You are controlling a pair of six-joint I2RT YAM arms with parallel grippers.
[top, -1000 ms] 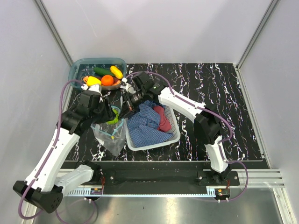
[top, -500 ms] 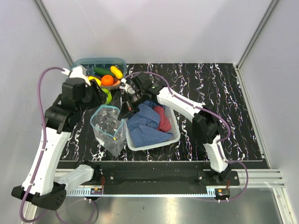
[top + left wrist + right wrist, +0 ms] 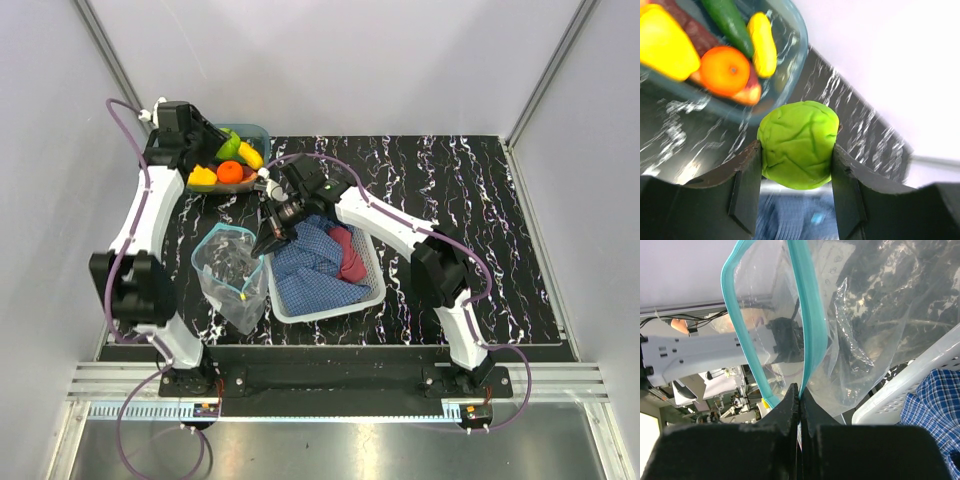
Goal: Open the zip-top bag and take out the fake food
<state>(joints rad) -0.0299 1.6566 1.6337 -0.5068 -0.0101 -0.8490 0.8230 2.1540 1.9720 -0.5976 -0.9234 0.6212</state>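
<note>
The clear zip-top bag [image 3: 232, 268] stands open on the table left of a white basket, its teal zip strip [image 3: 810, 300] forming an open loop. My right gripper [image 3: 268, 240] is shut on that strip at the bag's right rim; its jaws pinch the strip [image 3: 799, 390]. My left gripper [image 3: 225, 150] is shut on a lime-green fake food piece [image 3: 797, 145] and holds it above the teal bin [image 3: 797, 47]. In the bin lie an orange [image 3: 725, 70], a yellow pepper [image 3: 665, 47], a dark green piece [image 3: 730, 22] and a yellow piece [image 3: 762, 45].
The white basket [image 3: 330, 305] to the right of the bag holds a blue plaid cloth [image 3: 305, 265] and a red cloth [image 3: 348, 255]. The teal bin [image 3: 258, 130] sits at the table's far left corner, against the wall. Black marbled table [image 3: 470, 200] stretches to the right.
My left arm has risen from the bag with the lime-green piece and swung to the far left, over the bin. The right gripper still holds the bag's strip in place.
</note>
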